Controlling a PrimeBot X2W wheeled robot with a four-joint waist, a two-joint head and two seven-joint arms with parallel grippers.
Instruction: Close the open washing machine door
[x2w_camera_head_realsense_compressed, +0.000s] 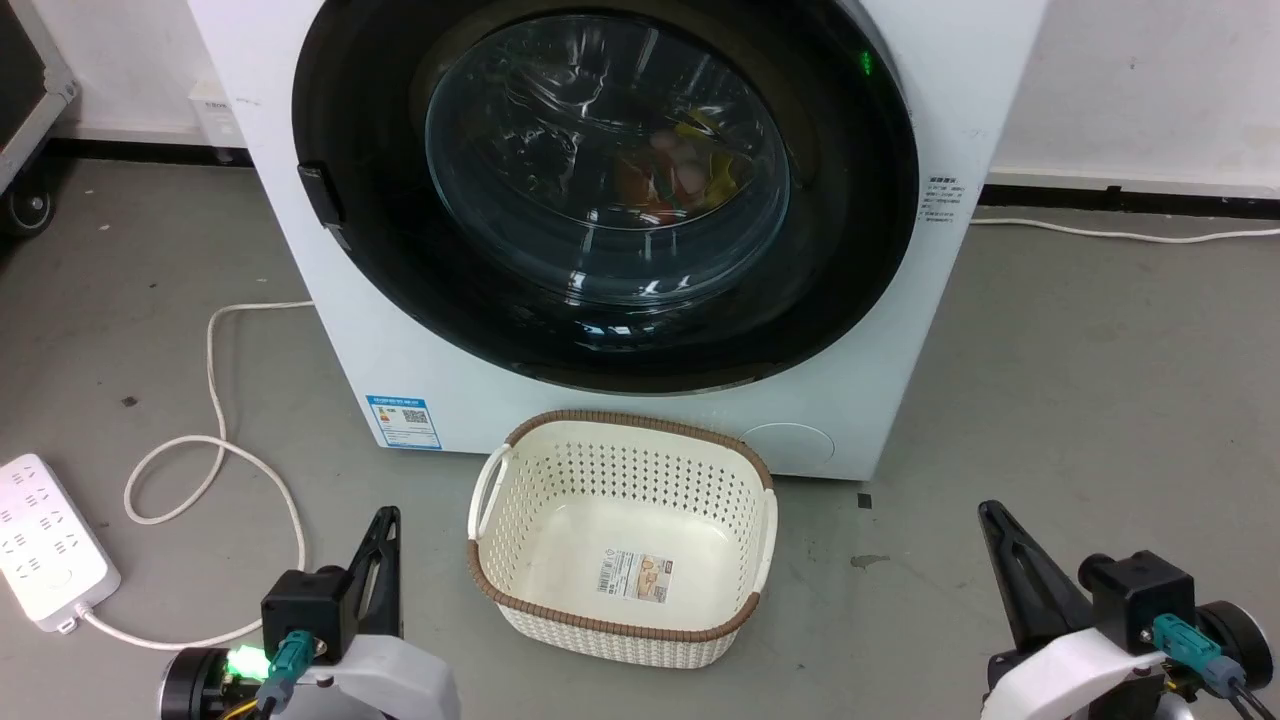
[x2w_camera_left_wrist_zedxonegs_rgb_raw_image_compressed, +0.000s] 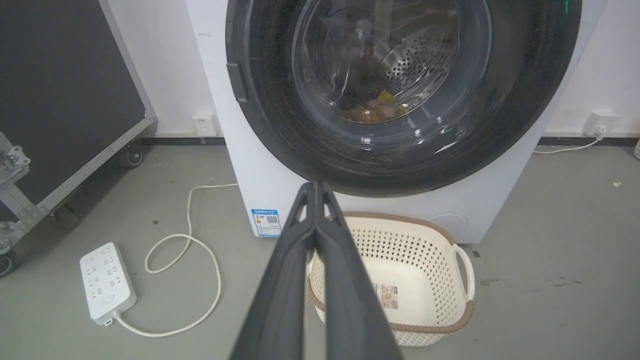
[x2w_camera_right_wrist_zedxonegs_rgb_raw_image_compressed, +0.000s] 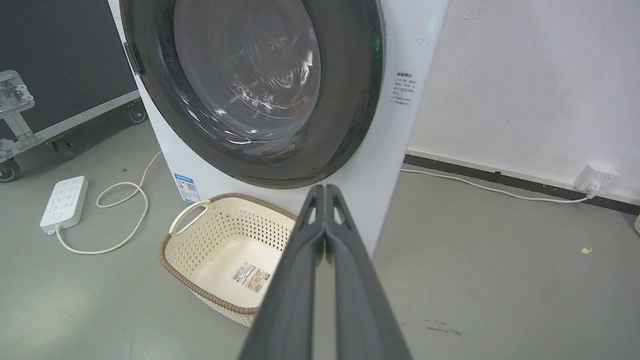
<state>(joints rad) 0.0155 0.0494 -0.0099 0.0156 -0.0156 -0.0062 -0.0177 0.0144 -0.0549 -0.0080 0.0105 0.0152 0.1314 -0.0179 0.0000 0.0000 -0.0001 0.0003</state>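
In the head view, the door (x2w_camera_head_realsense_compressed: 605, 180) is seen behind the basket (x2w_camera_head_realsense_compressed: 620, 420), glossy black around bulging glass and apparently flush with the machine, so the task is judged done. The left gripper (x2w_camera_head_realsense_compressed: 388, 520) and right gripper (x2w_camera_head_realsense_compressed: 990, 515) are held beside the basket, presumably kept clear. In both wrist views, fingers are shown pressed together, empty

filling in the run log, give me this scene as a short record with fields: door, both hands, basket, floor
door: washing machine door looks shut, flush with the white machine front
inside: coloured laundry behind the glass
left hand: shut, empty, clear of the door
right hand: shut, empty, clear of the door
basket: white basket before the machine, only a label inside
floor: white power strip at the robot's left
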